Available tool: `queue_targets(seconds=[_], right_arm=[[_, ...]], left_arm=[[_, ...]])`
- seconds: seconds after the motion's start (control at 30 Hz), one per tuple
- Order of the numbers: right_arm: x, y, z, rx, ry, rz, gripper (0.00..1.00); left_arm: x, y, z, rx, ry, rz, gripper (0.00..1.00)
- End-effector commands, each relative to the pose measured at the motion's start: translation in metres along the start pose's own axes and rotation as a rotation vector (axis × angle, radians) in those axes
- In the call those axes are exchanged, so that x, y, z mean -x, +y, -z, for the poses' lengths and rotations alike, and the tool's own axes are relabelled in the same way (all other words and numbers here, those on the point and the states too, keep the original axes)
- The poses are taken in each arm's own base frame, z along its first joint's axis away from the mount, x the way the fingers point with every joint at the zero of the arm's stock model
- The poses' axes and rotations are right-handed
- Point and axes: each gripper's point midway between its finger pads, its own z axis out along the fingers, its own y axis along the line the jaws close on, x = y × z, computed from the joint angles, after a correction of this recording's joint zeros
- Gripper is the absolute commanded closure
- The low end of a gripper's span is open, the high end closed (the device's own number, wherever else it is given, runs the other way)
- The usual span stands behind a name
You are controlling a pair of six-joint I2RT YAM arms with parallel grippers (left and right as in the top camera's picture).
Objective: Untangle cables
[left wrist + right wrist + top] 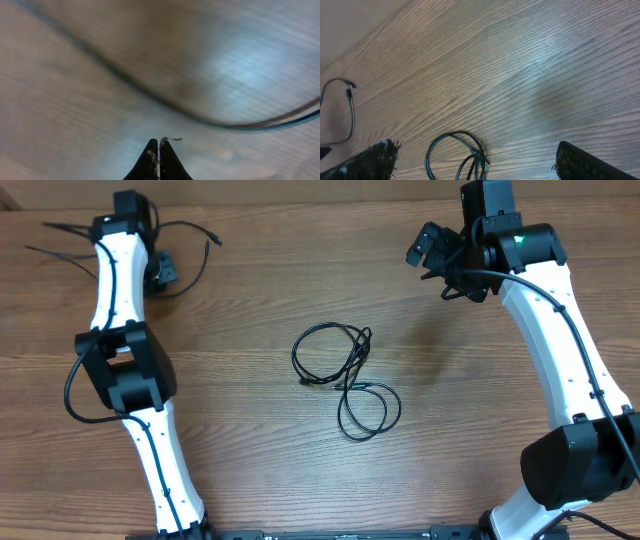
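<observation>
Black fingertips [149,159] of the left gripper [159,150] sit at the bottom of the left wrist view, pressed flat against each other with no gap. A tiny wisp pokes out just beside the tips; whether anything is pinched between them cannot be told. Ahead of the tips, one of the loose strands [150,95] sweeps as a blurred dark curve across the wooden table [60,100], close under the camera.

Seen from overhead, this clenched gripper is at the far left end of the table, low over the wood. Thin black strands fan out around it. One reaches out on the side facing the right gripper [472,146] and ends in a small plug [214,241]. Others trail away on the opposite side.

The coiled bundle [345,375] of cables lies well apart from the left gripper, on the wood between the two arms. It forms a larger loop joined to a smaller one.

The right gripper hangs above the table with its jaws spread wide and nothing in them. Its two dark fingers [370,162] frame the bottom corners of the right wrist view. The top of the bundle shows on the wood between them, touching neither. Far off to one side, a strand's plug end is visible.
</observation>
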Motion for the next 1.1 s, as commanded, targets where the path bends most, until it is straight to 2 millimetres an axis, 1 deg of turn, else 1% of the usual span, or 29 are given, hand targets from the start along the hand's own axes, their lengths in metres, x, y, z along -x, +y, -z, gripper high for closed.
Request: queue_targets(seconds=[0.0, 0.07, 0.23, 0.43, 0.53, 0.67, 0.73, 0.77, 0.8, 0.83, 0.9, 0.97, 1.03, 1.07], right_arm=[[0.008, 0.005, 0.02, 0.023, -0.051, 0.01, 0.0], [0.008, 0.005, 0.02, 0.023, -0.051, 0.01, 0.0], [0.008, 0.005, 0.02, 0.023, -0.051, 0.01, 0.0], [0.008, 0.005, 0.02, 0.023, -0.052, 0.01, 0.0], [0.008, 0.005, 0.02, 0.023, -0.051, 0.01, 0.0], [0.008, 0.005, 0.02, 0.023, -0.052, 0.01, 0.0], [0.008, 0.005, 0.02, 0.023, -0.052, 0.01, 0.0], [0.008, 0.005, 0.02, 0.023, -0.052, 0.01, 0.0], [0.008, 0.005, 0.02, 0.023, -0.051, 0.01, 0.0], [0.008, 0.005, 0.02, 0.023, -0.051, 0.01, 0.0], [0.008, 0.005, 0.02, 0.023, -0.052, 0.01, 0.0], [0.008, 0.005, 0.02, 0.023, -0.051, 0.01, 0.0], [0.008, 0.005, 0.02, 0.023, -0.052, 0.01, 0.0], [0.008, 0.005, 0.02, 0.023, -0.051, 0.01, 0.0]], left_arm=[[-0.007, 0.015, -0.006, -0.015, 0.054, 0.092, 0.96], [-0.011, 0.017, -0.011, -0.016, 0.072, 0.094, 0.96], [-0.018, 0.003, -0.023, -0.077, 0.111, 0.093, 0.96], [-0.021, -0.001, -0.048, -0.073, 0.131, 0.082, 0.96], [-0.018, -0.004, -0.059, -0.076, 0.116, 0.084, 0.96], [-0.007, -0.008, -0.066, -0.092, 0.075, 0.075, 0.96], [-0.003, -0.022, -0.071, -0.167, 0.057, 0.02, 0.96], [-0.002, -0.031, -0.076, -0.211, 0.056, -0.004, 0.96], [-0.003, -0.035, -0.083, -0.231, 0.058, -0.01, 0.96], [-0.003, -0.036, -0.086, -0.233, 0.056, -0.009, 0.96], [-0.004, -0.034, -0.102, -0.207, 0.055, -0.009, 0.96], [-0.003, -0.031, -0.108, -0.186, 0.048, -0.009, 0.96], [0.005, -0.03, -0.105, -0.193, 0.019, -0.001, 0.96], [0.014, -0.03, -0.094, -0.207, -0.006, 0.003, 0.96]])
